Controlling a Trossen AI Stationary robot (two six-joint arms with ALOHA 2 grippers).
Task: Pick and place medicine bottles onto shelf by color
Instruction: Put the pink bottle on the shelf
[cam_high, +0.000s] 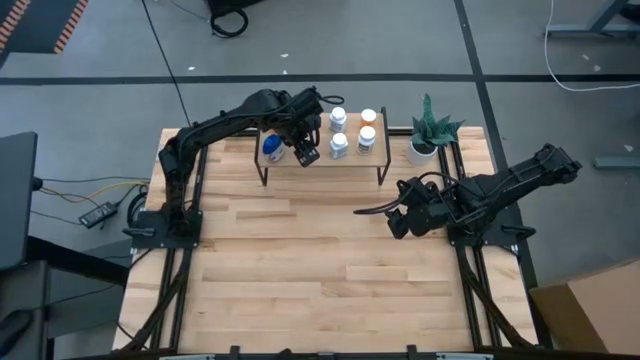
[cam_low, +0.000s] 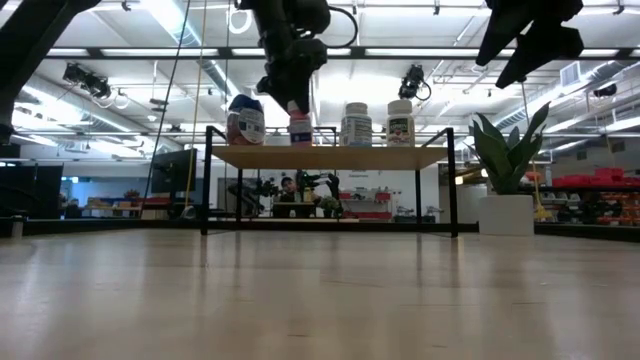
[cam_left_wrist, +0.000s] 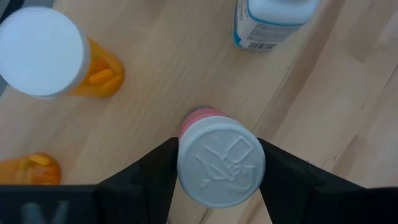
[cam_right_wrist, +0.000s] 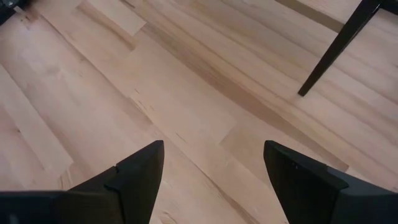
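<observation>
Table (cam_high: 320, 280): big light-wood butcher-block top, bare in the middle and front.

Shelf (cam_high: 350, 162): low light-wood board on thin black legs, at the far edge of the table, centre. It stands well clear of the tabletop in the low view (cam_low: 330, 157).

Left arm reaches over the shelf. Left gripper (cam_left_wrist: 221, 165) is open around a pink-bodied bottle (cam_left_wrist: 221, 163) with a white embossed cap, fingers on both sides of the cap. In the low view the bottle (cam_low: 299, 127) stands upright on the board.

On the shelf:
- white bottle (cam_high: 272, 148), blue cap, at the left end just beside the pink one
- two white bottles (cam_high: 339, 145) near the middle, one behind the other
- a white bottle and an orange one, both with white caps, to their right, also front-to-back

Left wrist view shows an orange bottle (cam_left_wrist: 56, 56) with pills inside, upright on the board.

Right arm waits over the table's right side. Right gripper (cam_right_wrist: 214, 168) has jaws spread wide, nothing between them, bare wood below; one shelf leg (cam_right_wrist: 336, 46) ahead.

Potted green plant (cam_high: 430, 132) in a white pot, just beside the shelf's right end.
</observation>
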